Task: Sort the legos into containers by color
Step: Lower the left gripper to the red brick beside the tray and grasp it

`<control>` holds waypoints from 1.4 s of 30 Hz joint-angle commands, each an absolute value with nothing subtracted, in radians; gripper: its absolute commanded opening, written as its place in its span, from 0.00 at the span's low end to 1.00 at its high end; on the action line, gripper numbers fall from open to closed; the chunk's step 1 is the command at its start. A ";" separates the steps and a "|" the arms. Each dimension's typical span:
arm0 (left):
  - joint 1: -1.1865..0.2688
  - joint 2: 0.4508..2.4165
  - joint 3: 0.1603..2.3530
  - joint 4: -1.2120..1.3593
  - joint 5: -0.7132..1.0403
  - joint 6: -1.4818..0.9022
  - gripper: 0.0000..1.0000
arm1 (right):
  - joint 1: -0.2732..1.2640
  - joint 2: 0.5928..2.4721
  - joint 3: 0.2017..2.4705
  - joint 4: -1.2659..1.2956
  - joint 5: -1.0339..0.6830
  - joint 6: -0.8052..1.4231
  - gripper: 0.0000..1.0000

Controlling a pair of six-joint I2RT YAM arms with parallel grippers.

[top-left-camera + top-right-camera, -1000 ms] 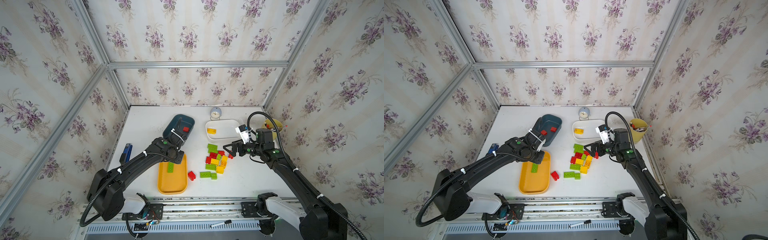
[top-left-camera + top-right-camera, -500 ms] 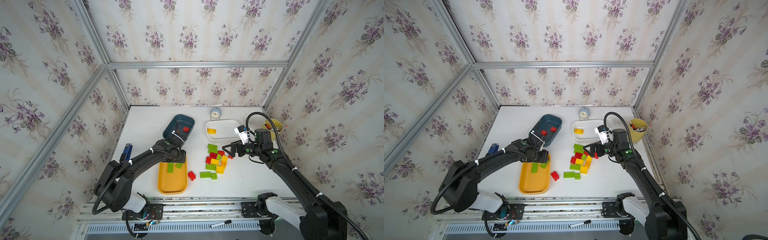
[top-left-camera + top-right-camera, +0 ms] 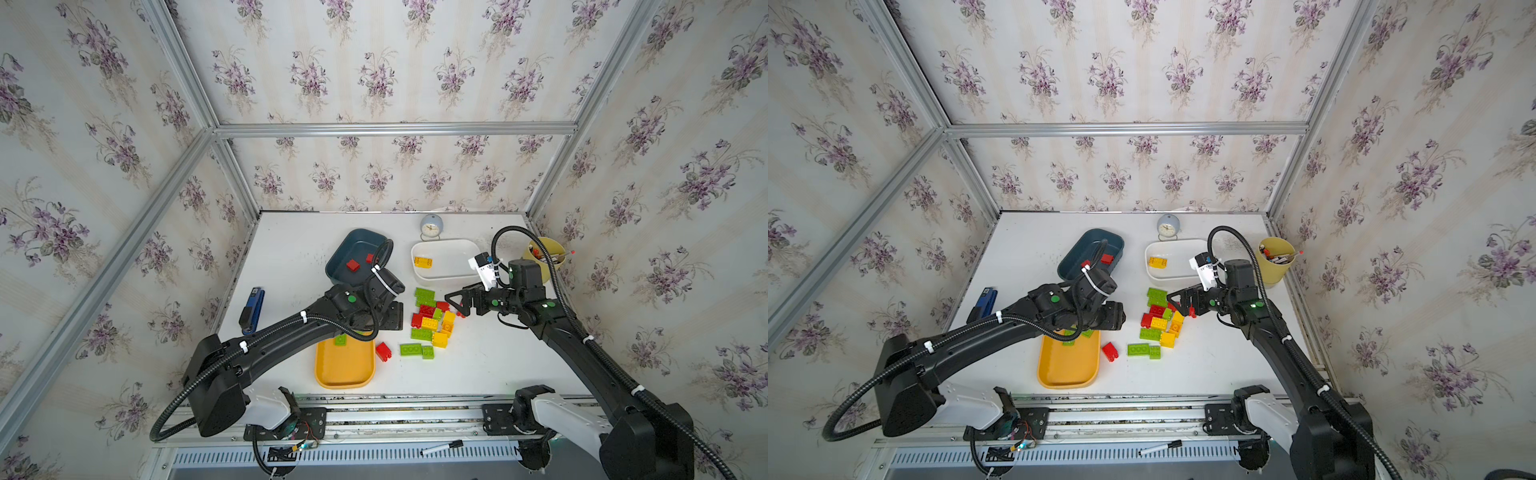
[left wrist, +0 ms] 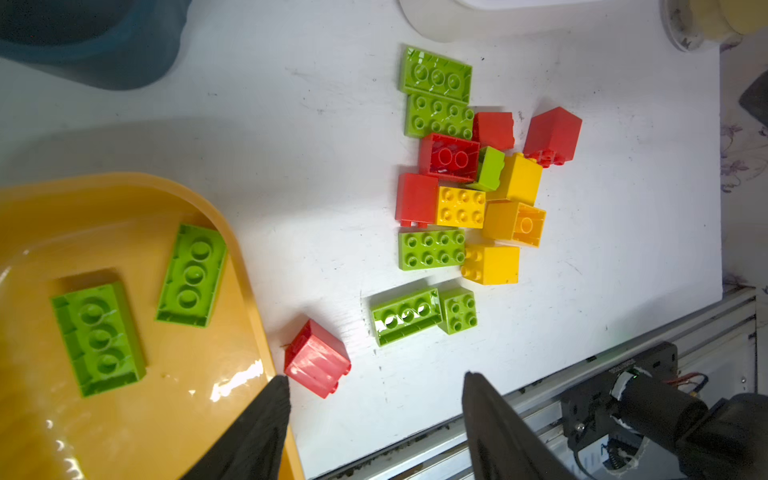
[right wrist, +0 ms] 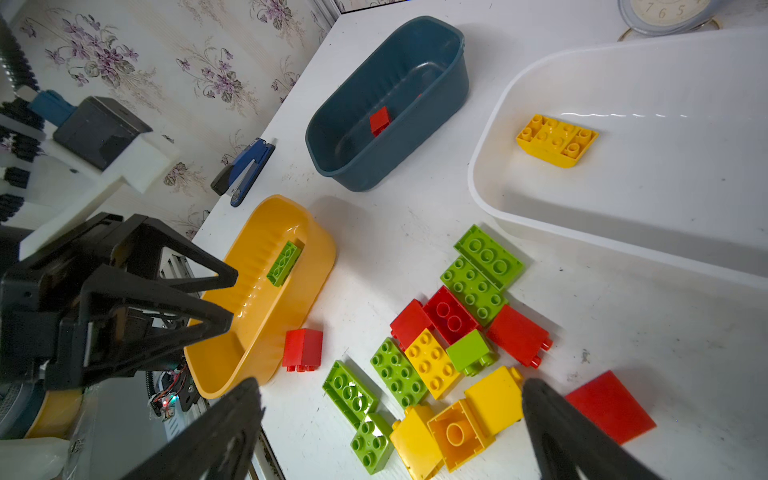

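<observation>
Green drop judged complete: two green legos (image 4: 191,276) lie in the yellow-orange tray (image 4: 174,399), the left gripper (image 4: 374,380) hangs parted and empty over its rim, and with the right gripper (image 5: 390,382) wide and empty by the mixed pile (image 3: 432,322) near that tray, the left one should next descend and close on a single piece.

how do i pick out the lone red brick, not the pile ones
Find the orange tray at the near edge of the table. Just right of it in a top view, a red brick lies alone on the bare table. The other loose bricks cluster further right.
</observation>
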State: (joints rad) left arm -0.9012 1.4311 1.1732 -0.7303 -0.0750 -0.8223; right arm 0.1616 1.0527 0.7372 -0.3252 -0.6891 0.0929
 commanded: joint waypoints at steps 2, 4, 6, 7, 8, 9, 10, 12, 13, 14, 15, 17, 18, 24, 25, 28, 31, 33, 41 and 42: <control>-0.959 1.481 1.209 -0.785 -0.177 -1.148 0.68 | 0.161 1.032 0.735 -0.319 -0.681 0.074 1.00; -0.990 1.515 1.231 -0.819 -0.198 -1.250 0.69 | 0.161 1.021 0.727 -0.320 -0.691 0.079 1.00; -1.014 1.557 1.269 -0.877 -0.214 -1.336 0.70 | 0.161 1.008 0.714 -0.316 -0.706 0.090 1.00; -1.021 1.580 1.292 -0.911 -0.216 -1.376 0.70 | 0.161 1.000 0.705 -0.316 -0.714 0.097 1.00; -1.024 1.600 1.309 -0.937 -0.215 -1.409 0.70 | 0.161 0.991 0.698 -0.314 -0.718 0.104 1.00; -1.027 1.611 1.318 -0.948 -0.211 -1.438 0.70 | 0.161 0.982 0.691 -0.311 -0.722 0.112 1.00; -1.031 1.623 1.317 -0.952 -0.198 -1.481 0.70 | 0.162 0.971 0.684 -0.311 -0.729 0.124 1.00; -1.041 1.645 1.316 -0.951 -0.176 -1.555 0.69 | 0.162 0.950 0.674 -0.320 -0.740 0.139 1.00; -1.048 1.656 1.318 -0.955 -0.172 -1.592 0.69 | 0.162 0.934 0.666 -0.328 -0.738 0.145 1.00; -1.056 1.660 1.313 -0.957 -0.170 -1.639 0.70 | 0.161 0.914 0.659 -0.342 -0.734 0.146 1.00; -1.061 1.663 1.307 -0.957 -0.170 -1.681 0.70 | 0.161 0.900 0.653 -0.357 -0.729 0.145 1.00; -1.073 1.674 1.294 -0.957 -0.174 -1.766 0.70 | 0.161 0.854 0.637 -0.387 -0.722 0.148 1.00; -1.079 1.683 1.289 -0.958 -0.181 -1.802 0.70 | 0.161 0.838 0.628 -0.396 -0.724 0.153 1.00; -1.095 1.770 1.300 -0.959 -0.182 -1.891 0.69 | 0.161 0.748 0.571 -0.416 -0.739 0.193 1.00; -1.095 1.784 1.301 -0.961 -0.185 -1.891 0.69 | 0.161 0.738 0.566 -0.416 -0.742 0.200 1.00; -1.095 1.808 1.304 -0.963 -0.195 -1.891 0.69 | 0.162 0.721 0.560 -0.421 -0.737 0.200 1.00; -1.098 1.830 1.338 -1.031 -0.245 -1.892 0.69 | 0.162 0.721 0.557 -0.426 -0.736 0.199 1.00; -1.095 1.850 1.339 -1.040 -0.244 -1.899 0.69 | 0.162 0.721 0.554 -0.425 -0.736 0.199 1.00; -1.104 1.907 1.371 -1.101 -0.268 -1.888 0.63 | 0.162 0.736 0.556 -0.431 -0.735 0.181 1.00; -1.105 1.910 1.370 -1.104 -0.281 -1.888 0.62 | 0.161 0.737 0.555 -0.431 -0.736 0.181 1.00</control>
